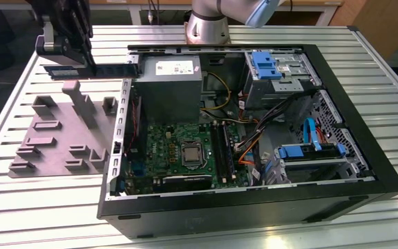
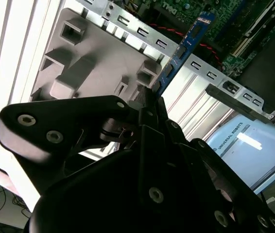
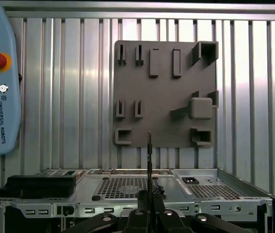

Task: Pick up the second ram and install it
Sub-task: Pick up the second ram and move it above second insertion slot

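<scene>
The gripper [image 1: 81,58] was clamped on the second ram [image 1: 109,70], near the grey holder plate [image 1: 55,142], at the exterior view's far left.

bright even light, white glare on the slatted table [image 1: 47,207]

the pincer [image 3: 149,200] clamps the second ram [image 3: 149,155] edge-on, grey holder plate [image 3: 162,87] beyond.

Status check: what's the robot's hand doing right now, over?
Hand shut on the second ram. Ram aloft beside the grey holder plate, outside the computer case, not yet installed. Nothing seen in the way.
</scene>
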You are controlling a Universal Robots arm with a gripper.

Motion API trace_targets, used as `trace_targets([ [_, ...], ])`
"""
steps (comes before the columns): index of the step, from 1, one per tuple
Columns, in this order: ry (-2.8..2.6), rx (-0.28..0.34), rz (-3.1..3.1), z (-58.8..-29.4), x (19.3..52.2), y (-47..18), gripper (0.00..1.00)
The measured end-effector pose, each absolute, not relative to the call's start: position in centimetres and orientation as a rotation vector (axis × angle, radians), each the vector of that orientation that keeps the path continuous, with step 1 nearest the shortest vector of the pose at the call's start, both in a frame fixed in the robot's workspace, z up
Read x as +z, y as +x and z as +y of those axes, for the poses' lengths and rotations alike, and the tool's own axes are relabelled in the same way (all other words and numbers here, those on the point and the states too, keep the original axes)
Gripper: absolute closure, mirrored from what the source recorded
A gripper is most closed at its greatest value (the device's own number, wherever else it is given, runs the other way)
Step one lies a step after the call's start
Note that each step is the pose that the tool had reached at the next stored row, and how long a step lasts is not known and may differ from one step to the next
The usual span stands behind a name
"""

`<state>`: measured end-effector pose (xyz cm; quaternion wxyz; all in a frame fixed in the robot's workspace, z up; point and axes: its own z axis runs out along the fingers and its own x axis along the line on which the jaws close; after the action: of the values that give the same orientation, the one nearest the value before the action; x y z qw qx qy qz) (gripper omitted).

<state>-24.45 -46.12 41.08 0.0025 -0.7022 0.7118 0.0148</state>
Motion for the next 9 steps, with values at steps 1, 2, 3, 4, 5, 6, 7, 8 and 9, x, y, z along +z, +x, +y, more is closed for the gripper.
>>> trace_targets([
  [1,-2.203,0.046,2.233,-46.12,41.08,-24.39,0.86],
  [2,-2.203,0.046,2.233,-46.12,41.08,-24.32,0.86],
  [3,-2.203,0.046,2.233,-46.12,41.08,-24.27,0.86],
  [4,-2.203,0.046,2.233,-46.13,41.08,-24.22,0.86],
  [5,-2.203,0.046,2.233,-46.12,41.08,-24.16,0.86],
  [6,-2.203,0.046,2.233,-46.12,41.08,-24.11,0.86],
  [7,-2.203,0.046,2.233,-46.12,41.08,-24.05,0.86],
  [8,-2.203,0.046,2.233,-46.12,41.07,-24.0,0.86],
  [9,-2.203,0.046,2.233,-46.13,41.08,-23.94,0.86],
])
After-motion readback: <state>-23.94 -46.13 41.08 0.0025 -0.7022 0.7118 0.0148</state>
